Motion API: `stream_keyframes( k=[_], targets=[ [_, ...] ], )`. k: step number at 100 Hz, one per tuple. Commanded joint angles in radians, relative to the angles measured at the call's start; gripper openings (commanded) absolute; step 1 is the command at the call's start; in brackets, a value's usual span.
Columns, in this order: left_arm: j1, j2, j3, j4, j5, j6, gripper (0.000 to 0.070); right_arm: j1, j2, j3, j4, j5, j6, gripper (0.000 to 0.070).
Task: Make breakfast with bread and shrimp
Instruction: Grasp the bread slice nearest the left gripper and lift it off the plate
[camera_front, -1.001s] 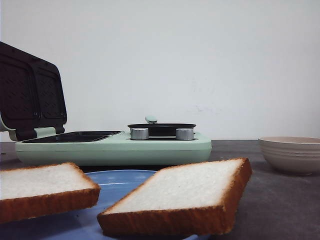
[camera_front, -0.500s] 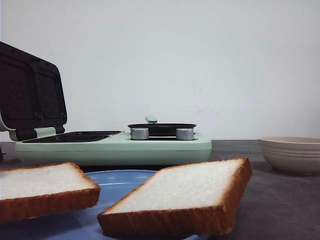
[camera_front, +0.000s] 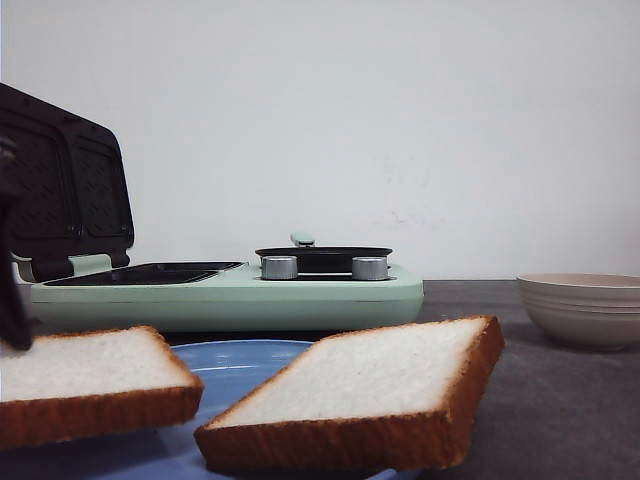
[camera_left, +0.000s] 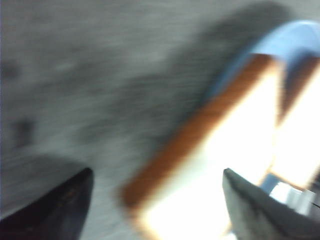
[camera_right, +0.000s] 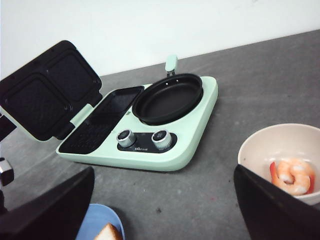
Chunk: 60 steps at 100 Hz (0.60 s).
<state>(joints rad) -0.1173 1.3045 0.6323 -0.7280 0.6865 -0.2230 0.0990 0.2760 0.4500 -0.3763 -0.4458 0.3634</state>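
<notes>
Two thick slices of white bread lie on a blue plate (camera_front: 235, 360) close in front: the left slice (camera_front: 85, 385) and the right slice (camera_front: 370, 385). My left gripper (camera_left: 157, 172) is open and straddles the crust edge of the left slice (camera_left: 220, 165); that view is blurred by motion. It shows as a dark shape (camera_front: 12, 270) at the left edge of the front view. My right gripper (camera_right: 164, 170) is open and empty, above the table between the plate (camera_right: 97, 217) and a beige bowl (camera_right: 265, 145) holding a shrimp (camera_right: 292, 175).
A mint-green breakfast maker (camera_front: 230, 295) stands behind the plate, its dark lid (camera_front: 65, 190) raised at the left. It has a grill plate, a round black pan (camera_right: 167, 97) and two silver knobs. The beige bowl (camera_front: 585, 305) stands at the right.
My left gripper has come into the front view at the left edge, down beside the left slice. Bread, plate and bowl are where they were.
</notes>
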Motion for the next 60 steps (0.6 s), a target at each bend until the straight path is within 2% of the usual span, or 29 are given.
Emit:
stream_keyframes(
  k=[1, 11, 16, 26, 32, 44, 60],
  targets=[
    [-0.006, 0.014, 0.012, 0.011, 0.035, 0.012, 0.0374, 0.004, 0.002, 0.014, 0.0, -0.003, -0.005, 0.056],
    [-0.016, 0.014, 0.012, 0.017, 0.048, 0.012, 0.0371, 0.004, 0.002, 0.014, -0.002, -0.003, -0.005, 0.056],
    [-0.017, 0.014, 0.012, 0.017, 0.048, 0.013, 0.0326, 0.003, 0.002, 0.014, -0.003, -0.003, -0.005, 0.056],
    [-0.017, 0.014, 0.012, 0.017, 0.048, 0.015, 0.0155, 0.003, 0.002, 0.014, -0.008, -0.003, -0.005, 0.056],
    [-0.017, 0.014, 0.012, 0.016, 0.048, 0.034, 0.0002, 0.003, 0.002, 0.014, -0.01, -0.003, -0.005, 0.056],
    [-0.017, 0.014, 0.012, 0.008, 0.063, 0.066, 0.0, 0.003, 0.002, 0.014, -0.016, -0.002, -0.005, 0.056],
    [-0.017, -0.003, 0.014, 0.019, 0.174, 0.109, 0.0, 0.003, 0.002, 0.014, -0.016, -0.002, -0.008, 0.056]
  ],
)
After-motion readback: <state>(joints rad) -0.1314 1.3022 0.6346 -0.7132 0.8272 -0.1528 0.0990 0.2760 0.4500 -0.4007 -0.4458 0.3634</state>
